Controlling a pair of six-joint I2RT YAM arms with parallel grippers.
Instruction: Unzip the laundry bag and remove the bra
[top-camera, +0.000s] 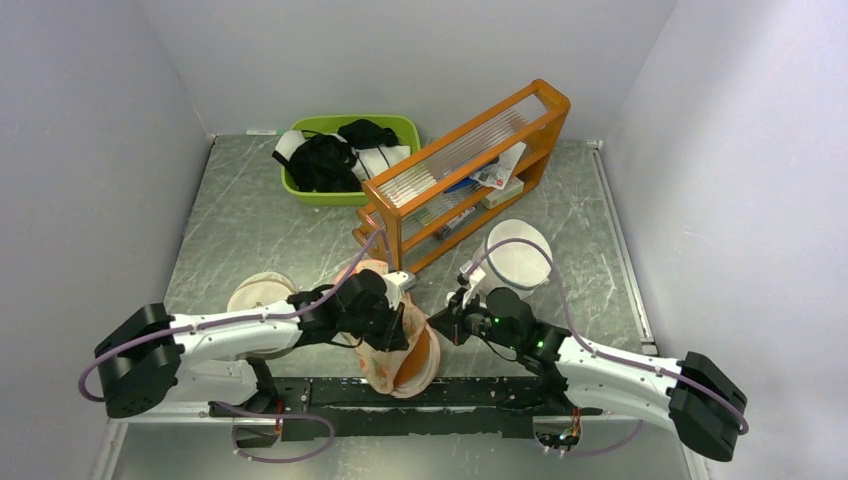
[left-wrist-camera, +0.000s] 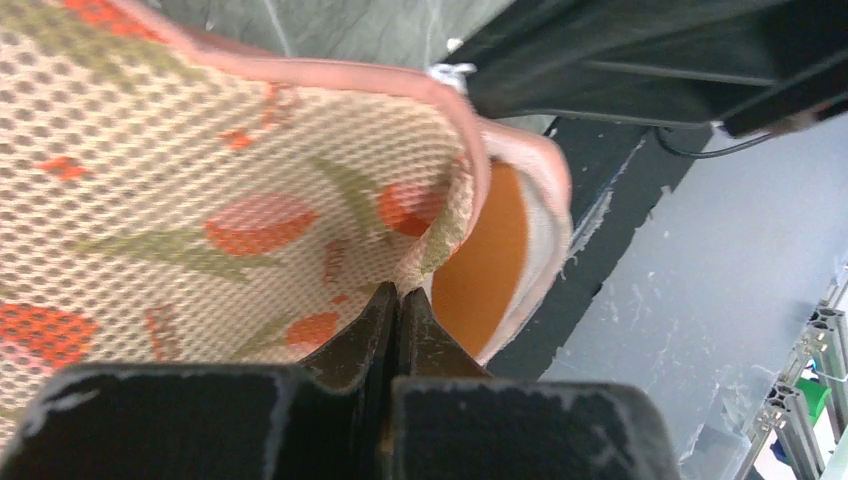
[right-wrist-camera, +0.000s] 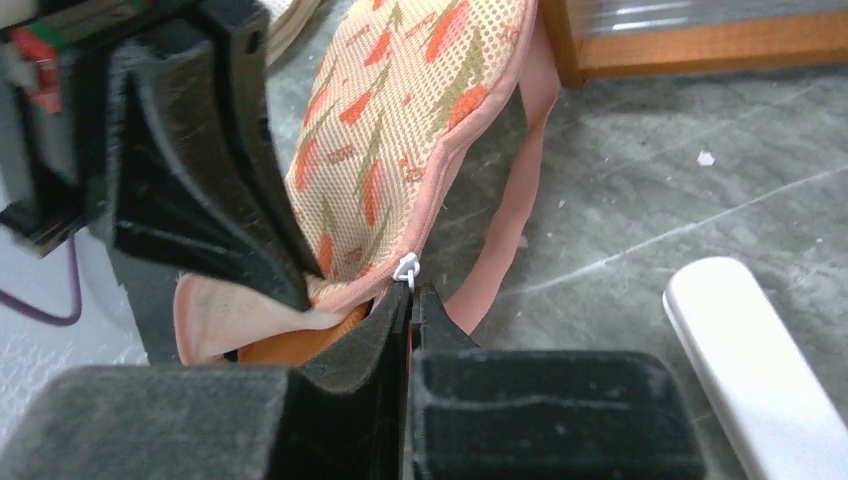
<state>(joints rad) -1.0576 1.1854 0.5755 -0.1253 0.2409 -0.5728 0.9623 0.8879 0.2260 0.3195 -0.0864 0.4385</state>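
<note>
The laundry bag (top-camera: 385, 355), peach mesh with orange and green print, hangs lifted over the table's near edge between the two arms. My left gripper (left-wrist-camera: 398, 292) is shut on the mesh fabric at the bag's opened edge (left-wrist-camera: 200, 200). My right gripper (right-wrist-camera: 410, 292) is shut on the small white zipper pull (right-wrist-camera: 406, 268) at the pink rim. The zipper gapes partly open, and the orange bra (left-wrist-camera: 485, 260) shows inside the gap. That orange cup also peeks out in the top view (top-camera: 424, 358) and below the rim in the right wrist view (right-wrist-camera: 300, 345).
A green tub (top-camera: 400, 128) with black clothes sits at the back. An orange wooden rack (top-camera: 465, 165) stands beside it. A white cylindrical bag (top-camera: 518, 255) lies just behind my right gripper, and a round beige pouch (top-camera: 258, 293) lies left of the bag.
</note>
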